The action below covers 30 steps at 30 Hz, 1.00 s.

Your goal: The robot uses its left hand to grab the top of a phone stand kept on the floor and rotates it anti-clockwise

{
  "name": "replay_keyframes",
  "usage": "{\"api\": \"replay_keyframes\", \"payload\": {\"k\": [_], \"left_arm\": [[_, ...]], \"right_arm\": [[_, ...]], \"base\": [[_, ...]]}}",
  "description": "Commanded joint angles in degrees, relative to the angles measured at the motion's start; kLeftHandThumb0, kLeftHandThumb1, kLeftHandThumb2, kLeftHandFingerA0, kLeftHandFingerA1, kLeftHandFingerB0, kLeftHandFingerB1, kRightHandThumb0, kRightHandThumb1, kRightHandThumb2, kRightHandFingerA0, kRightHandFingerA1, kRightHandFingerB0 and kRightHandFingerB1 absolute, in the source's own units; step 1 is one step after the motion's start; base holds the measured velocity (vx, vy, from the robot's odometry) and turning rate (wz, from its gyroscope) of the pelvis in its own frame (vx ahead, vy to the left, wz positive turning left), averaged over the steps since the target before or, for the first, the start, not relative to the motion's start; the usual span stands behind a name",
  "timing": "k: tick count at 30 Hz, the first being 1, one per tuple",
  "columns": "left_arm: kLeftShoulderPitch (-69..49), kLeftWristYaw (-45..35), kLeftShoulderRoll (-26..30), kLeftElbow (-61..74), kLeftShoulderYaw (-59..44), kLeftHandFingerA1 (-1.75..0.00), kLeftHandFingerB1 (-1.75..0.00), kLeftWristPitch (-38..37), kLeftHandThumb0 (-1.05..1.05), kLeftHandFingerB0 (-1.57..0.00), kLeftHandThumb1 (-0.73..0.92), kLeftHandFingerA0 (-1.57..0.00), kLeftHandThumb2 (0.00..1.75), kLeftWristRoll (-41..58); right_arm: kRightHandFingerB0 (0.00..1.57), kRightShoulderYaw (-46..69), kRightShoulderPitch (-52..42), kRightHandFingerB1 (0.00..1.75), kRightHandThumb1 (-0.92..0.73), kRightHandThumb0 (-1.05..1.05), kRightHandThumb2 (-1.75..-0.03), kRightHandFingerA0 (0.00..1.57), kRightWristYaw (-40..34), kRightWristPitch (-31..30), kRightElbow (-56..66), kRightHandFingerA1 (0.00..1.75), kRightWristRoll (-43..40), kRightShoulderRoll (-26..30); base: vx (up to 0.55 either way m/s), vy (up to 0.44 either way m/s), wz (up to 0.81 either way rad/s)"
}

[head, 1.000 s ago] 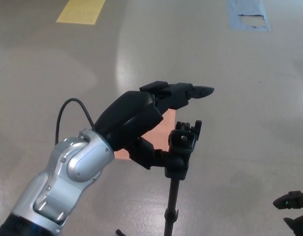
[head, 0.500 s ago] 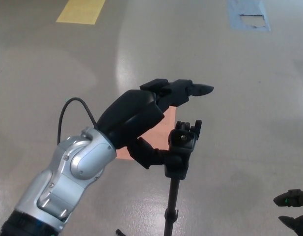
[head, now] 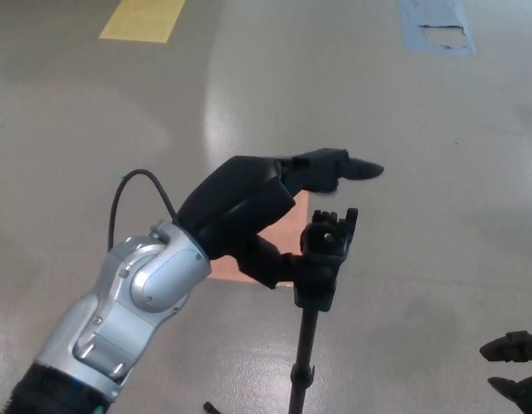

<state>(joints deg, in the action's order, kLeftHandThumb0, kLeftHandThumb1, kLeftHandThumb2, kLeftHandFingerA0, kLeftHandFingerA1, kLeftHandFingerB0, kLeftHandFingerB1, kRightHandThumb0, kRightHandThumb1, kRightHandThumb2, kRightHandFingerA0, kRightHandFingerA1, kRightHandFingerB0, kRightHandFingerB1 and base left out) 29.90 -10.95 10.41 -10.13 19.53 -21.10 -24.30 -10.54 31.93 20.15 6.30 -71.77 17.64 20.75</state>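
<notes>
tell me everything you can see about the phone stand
The phone stand is black all over and looks like plastic and metal. A thin upright pole runs up from the bottom edge of the picture, with a small clamp partway down, and ends in a blocky head with a round knob and a notched clamp on top. Its base is out of view. It stands roughly upright on the grey floor. The left hand is against the head, thumb reaching it from the left, fingers stretched out above it, not closed.

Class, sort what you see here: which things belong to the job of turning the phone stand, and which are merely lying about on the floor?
Part of the job:
- left hand, open around the stand's top
- phone stand

Just lying about:
- yellow patch
- blue patch
- orange patch
- right hand, idle at the corner
</notes>
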Motion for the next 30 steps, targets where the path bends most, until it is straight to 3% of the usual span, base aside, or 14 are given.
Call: {"api": "replay_keyframes", "payload": {"k": [1, 2, 5, 6, 13, 16, 19, 20, 23, 27, 28, 29, 30], "left_arm": [[1.59, -0.82, -0.42, 0.59, 1.07, -0.55, -0.4, -0.12, -0.01, -0.65, 0.65, -0.98, 0.59, -0.7], [1.87, -1.56, -0.46, 0.58, 1.37, -0.56, -0.48, 0.41, -0.15, -0.79, 0.66, -1.02, 0.62, -0.61], [1.81, -1.51, -0.78, 0.78, 1.7, -0.69, -0.52, 0.92, -0.26, -0.93, 0.73, -1.08, 0.63, -0.72], [1.65, -0.94, -0.96, 0.75, 1.95, -1.05, -0.59, 0.98, -0.28, -1.01, 0.76, -0.97, 0.62, -1.31], [1.33, -0.28, -0.83, 0.51, 1.87, -1.07, -0.63, 1.13, -0.26, -1.0, 0.73, -0.96, 0.62, -1.52], [1.28, -0.1, -0.92, 0.4, 1.76, -1.21, -0.66, 1.33, -0.23, -1.0, 0.73, -0.91, 0.63, -1.47], [1.33, 0.29, -0.88, 0.13, 1.72, -1.2, -0.67, 0.97, -0.25, -0.99, 0.74, -0.91, 0.63, -1.62], [1.37, 0.41, -0.86, 0.04, 1.69, -1.21, -0.68, 0.83, -0.23, -0.98, 0.74, -0.9, 0.63, -1.61], [1.59, 0.86, -0.78, -0.5, 1.52, -1.16, -0.66, 0.15, -0.23, -0.98, 0.73, -0.9, 0.63, -1.4], [1.79, -0.08, -0.34, -0.19, 1.42, -1.27, -0.65, 0.72, -0.24, -0.96, 0.73, -0.84, 0.63, -0.95], [1.73, -0.18, -0.38, -0.25, 1.31, -1.22, -0.64, 0.57, -0.24, -0.97, 0.73, -0.87, 0.63, -0.51], [1.71, -0.16, -0.41, -0.33, 1.27, -1.22, -0.64, 0.41, -0.24, -0.97, 0.73, -0.87, 0.63, -0.35], [1.49, -0.82, -0.84, -0.36, 0.96, -0.98, -0.63, 0.76, -0.18, -0.98, 0.76, -0.96, 0.62, 1.11]], "right_arm": [[0.24, -0.02, 0.49, 0.3, -0.82, -0.38, -0.65, 0.37, -0.02, -0.14, 0.07, 0.38, 0.05, 1.15], [0.26, 0.1, 0.67, 0.3, -0.82, -0.38, -0.65, 0.35, 0.07, -0.35, 0.03, 0.37, -0.09, 1.07], [0.26, 0.11, 0.91, 0.3, -0.82, -0.38, -0.65, 0.36, 0.19, -0.31, -0.04, 0.38, -0.11, 1.08], [0.26, 0.22, 1.18, 0.3, -0.82, -0.38, -0.65, 0.35, 0.27, -0.41, -0.2, 0.38, -0.21, 1.07], [0.26, -0.11, 1.82, 0.3, -0.82, -0.38, -0.64, 0.38, -0.02, -0.55, -0.48, 0.4, 0.19, 1.04], [0.25, -0.15, 2.1, 0.3, -0.82, -0.38, -0.65, 0.38, -0.01, -0.77, -0.68, 0.4, 0.21, 0.95], [0.25, -0.22, 2.3, 0.3, -0.82, -0.39, -0.65, 0.37, 0.01, -0.78, -0.81, 0.4, 0.26, 0.95], [0.22, -0.27, 2.4, 0.38, -0.72, -0.46, -0.79, 0.32, -0.02, -0.8, -0.85, 0.45, 0.31, 0.96], [0.22, -0.4, 2.82, 0.38, -0.72, -0.45, -0.78, 0.32, 0.02, -1.08, -0.89, 0.45, 0.42, 0.91], [0.21, -0.53, 3.08, 0.38, -0.72, -0.45, -0.78, 0.31, -0.15, -1.24, -0.84, 0.45, 0.51, 0.86], [0.23, -0.46, 3.14, 0.3, -0.82, -0.38, -0.65, 0.36, -0.12, -1.44, -0.84, 0.39, 0.41, 0.84], [0.23, -0.43, 3.16, 0.3, -0.82, -0.38, -0.65, 0.36, -0.08, -1.51, -0.83, 0.39, 0.36, 0.83], [0.2, -0.42, 3.23, 0.37, -0.73, -0.45, -0.78, 0.3, 0.03, -1.7, -0.84, 0.44, 0.31, 0.81]], "base": [[0.0, 0.0, 0.0], [0.0, 0.0, 0.0], [0.0, 0.0, 0.0], [0.0, 0.0, 0.0], [0.0, 0.0, 0.0], [0.0, 0.0, 0.0], [0.0, 0.0, 0.0], [0.0, 0.0, 0.0], [0.0, 0.0, 0.0], [0.0, 0.0, 0.0], [0.0, 0.0, 0.0], [0.0, 0.0, 0.0], [0.0, 0.0, 0.0]]}}
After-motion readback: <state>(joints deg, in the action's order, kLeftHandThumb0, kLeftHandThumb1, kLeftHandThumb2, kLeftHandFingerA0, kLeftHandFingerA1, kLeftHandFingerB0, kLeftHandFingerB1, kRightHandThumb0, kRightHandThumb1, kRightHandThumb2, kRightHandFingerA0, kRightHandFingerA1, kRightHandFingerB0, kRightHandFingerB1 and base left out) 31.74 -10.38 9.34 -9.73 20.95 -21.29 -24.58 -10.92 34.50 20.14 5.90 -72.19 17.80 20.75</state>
